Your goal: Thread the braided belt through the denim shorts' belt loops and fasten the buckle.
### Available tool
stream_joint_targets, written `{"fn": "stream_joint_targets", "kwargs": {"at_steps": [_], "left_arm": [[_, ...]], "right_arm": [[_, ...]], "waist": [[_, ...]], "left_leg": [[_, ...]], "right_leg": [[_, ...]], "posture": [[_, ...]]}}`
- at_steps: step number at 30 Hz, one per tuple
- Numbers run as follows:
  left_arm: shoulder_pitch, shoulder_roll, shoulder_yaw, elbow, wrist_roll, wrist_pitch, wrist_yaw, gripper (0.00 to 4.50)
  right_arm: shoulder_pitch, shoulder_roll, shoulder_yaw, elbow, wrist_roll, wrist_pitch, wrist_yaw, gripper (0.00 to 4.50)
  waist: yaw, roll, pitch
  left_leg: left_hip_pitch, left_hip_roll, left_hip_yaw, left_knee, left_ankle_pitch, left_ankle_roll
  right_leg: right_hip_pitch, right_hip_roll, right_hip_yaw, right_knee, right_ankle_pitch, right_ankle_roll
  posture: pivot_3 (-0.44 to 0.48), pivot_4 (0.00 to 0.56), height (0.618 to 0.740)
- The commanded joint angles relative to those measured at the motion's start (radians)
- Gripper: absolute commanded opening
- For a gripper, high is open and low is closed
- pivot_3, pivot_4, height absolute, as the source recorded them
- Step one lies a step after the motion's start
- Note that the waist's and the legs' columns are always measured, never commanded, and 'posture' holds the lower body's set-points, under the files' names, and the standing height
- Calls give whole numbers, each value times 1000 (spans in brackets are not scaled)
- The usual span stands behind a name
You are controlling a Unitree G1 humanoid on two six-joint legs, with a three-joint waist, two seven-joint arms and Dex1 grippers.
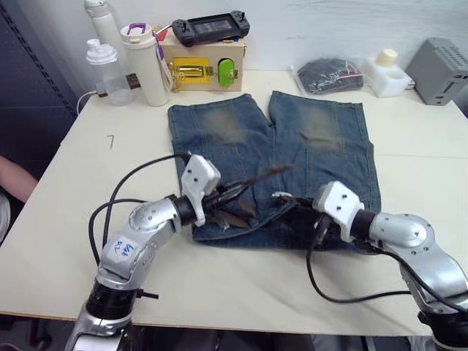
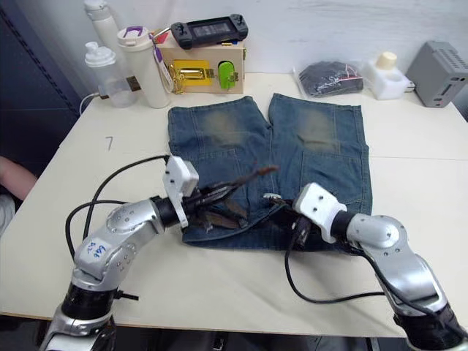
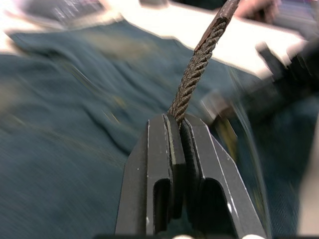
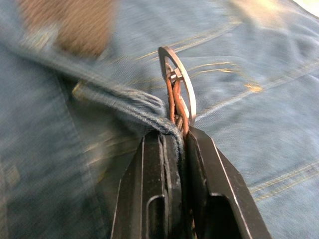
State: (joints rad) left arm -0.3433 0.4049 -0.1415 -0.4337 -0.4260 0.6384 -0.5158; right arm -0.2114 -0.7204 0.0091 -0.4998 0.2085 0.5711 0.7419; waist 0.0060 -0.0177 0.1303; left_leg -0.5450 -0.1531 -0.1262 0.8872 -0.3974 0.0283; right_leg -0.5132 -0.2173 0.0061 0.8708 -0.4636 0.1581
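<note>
Cream table (image 1: 66,241), shorts (image 1: 322,146) laid flat, waistband nearest. Left gripper (image 3: 180,124) clamped on the belt (image 3: 197,69), tip raised over the shorts; right gripper (image 4: 174,132) clamped on the buckle (image 4: 182,82) end with denim. Fastening appears in hand: next, guide tip into buckle. Bottles (image 1: 128,55) stand beyond.

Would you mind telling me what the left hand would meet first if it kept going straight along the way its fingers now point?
Probably the right hand. The left hand, shut on the braided belt, points across the waistband of the denim shorts toward it, near the buckle. Depth is unclear; it could pass just beyond.
</note>
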Motion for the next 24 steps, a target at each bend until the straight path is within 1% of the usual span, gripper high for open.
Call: {"fn": "stream_joint_targets", "kwargs": {"at_steps": [1,5,11,15,21,24], "left_arm": [[5,-6,9,-56,-12,2,-1,0],[-3,-21,33,-47,-27,52,30,0],[4,-8,-29,-15,41,123,72,0],[16,-14,-46,-32,39,152,73,0],[-6,-76,-11,-11,21,255,142,0],[-14,-88,-7,-20,15,301,153,0]], "right_arm": [[-46,25,-85,-10,73,117,-43,26],[-69,44,-102,-26,128,241,-76,26],[-107,68,-106,-61,177,341,-135,26],[-126,83,-112,-76,201,382,-171,26],[-133,82,-111,-91,222,407,-197,26],[-135,82,-110,-95,227,412,-209,26]], "waist": [[2,0,0],[7,0,0],[3,0,0],[0,0,0],[-4,0,0],[-4,0,0]], "left_leg": [[0,0,0,0,0,0],[0,-1,-1,0,0,0],[0,-1,-1,0,0,0],[0,-1,-1,0,0,0],[1,-1,-1,-1,0,0],[1,-1,-1,-1,1,0]], "right_leg": [[0,0,0,0,0,0],[1,0,0,0,0,0],[1,0,1,0,0,0],[1,0,1,0,0,0],[1,0,1,0,0,0],[1,0,1,0,0,0]], "posture": [[0,150,645],[0,150,645],[0,150,645],[0,150,645],[0,150,645],[0,150,645]]}}
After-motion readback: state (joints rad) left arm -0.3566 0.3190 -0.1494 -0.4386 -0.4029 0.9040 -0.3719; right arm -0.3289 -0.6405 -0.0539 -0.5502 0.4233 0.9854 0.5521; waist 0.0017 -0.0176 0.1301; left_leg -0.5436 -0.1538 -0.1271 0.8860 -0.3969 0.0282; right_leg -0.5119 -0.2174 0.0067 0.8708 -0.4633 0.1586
